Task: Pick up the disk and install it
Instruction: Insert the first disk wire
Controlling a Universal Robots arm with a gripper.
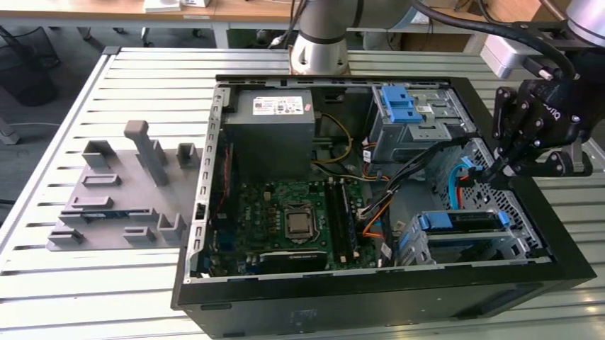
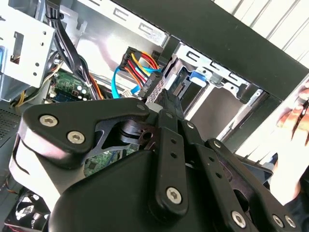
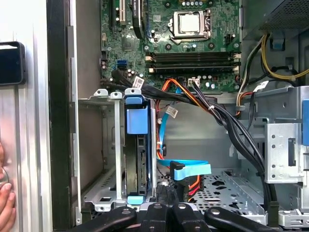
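Observation:
The disk (image 1: 463, 221) sits on edge in the metal bay at the case's front corner, on the exterior view's right, its blue carrier frame showing on top. In the first wrist view the disk (image 3: 139, 159) stands between the bay's walls with the blue carrier tab above it. My gripper (image 1: 492, 170) hangs inside the case just beyond that bay, empty. Its black fingers (image 3: 157, 212) are pressed together, tips beside the disk's rear end and next to the blue data cable (image 3: 186, 169) and the coloured power wires (image 2: 142, 65).
The open case (image 1: 529, 212) holds the motherboard (image 1: 293, 216), a grey power supply (image 1: 269, 127) and an upper drive cage with a blue latch (image 1: 406, 106). A grey fixture (image 1: 123, 191) lies on the table at the exterior view's left. A person's hand (image 3: 5, 198) rests outside the case wall.

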